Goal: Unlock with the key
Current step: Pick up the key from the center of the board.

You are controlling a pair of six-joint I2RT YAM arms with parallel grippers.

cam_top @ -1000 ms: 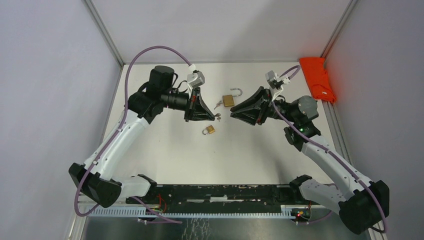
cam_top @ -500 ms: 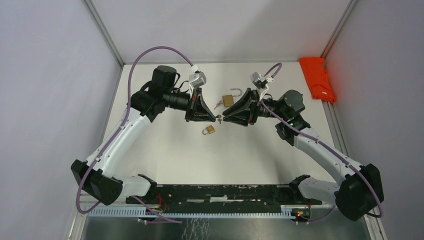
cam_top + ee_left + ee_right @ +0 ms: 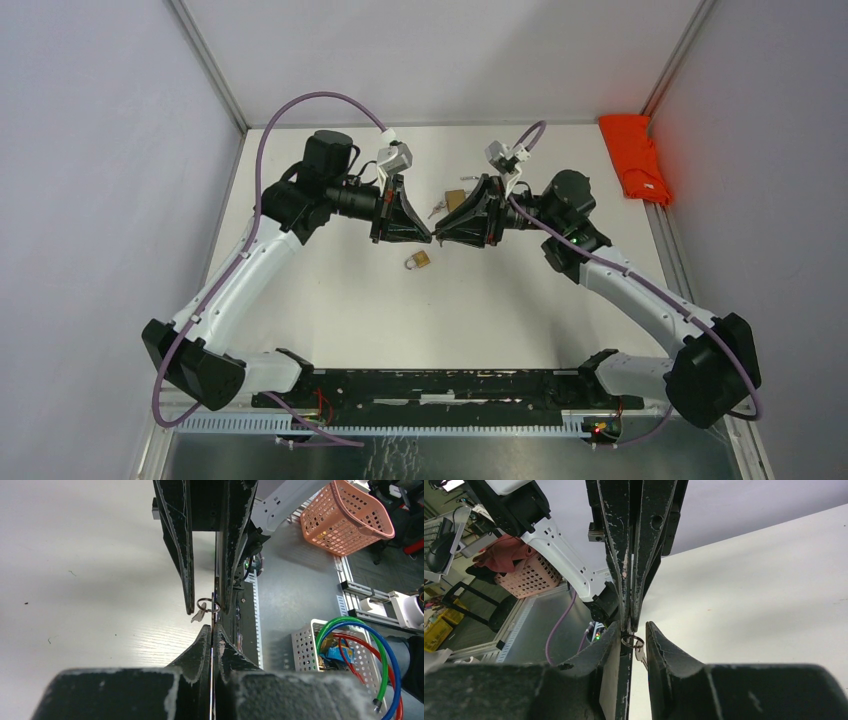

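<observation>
My left gripper is shut on a key held edge-on; a key ring with a second small key hangs off its tip. It also shows in the left wrist view. My right gripper is open and meets it tip to tip above the table, its fingers standing either side of the ring. A small brass padlock lies on the table just below the two tips. A larger brass padlock lies behind, partly hidden by the right gripper.
Loose keys lie next to the larger padlock. An orange cloth lies at the table's far right edge. Metal frame rails run along the table's left, back and right sides.
My right arm has swung left towards the left gripper, and its open fingers now flank the key ring. The left arm has held still with the key.
</observation>
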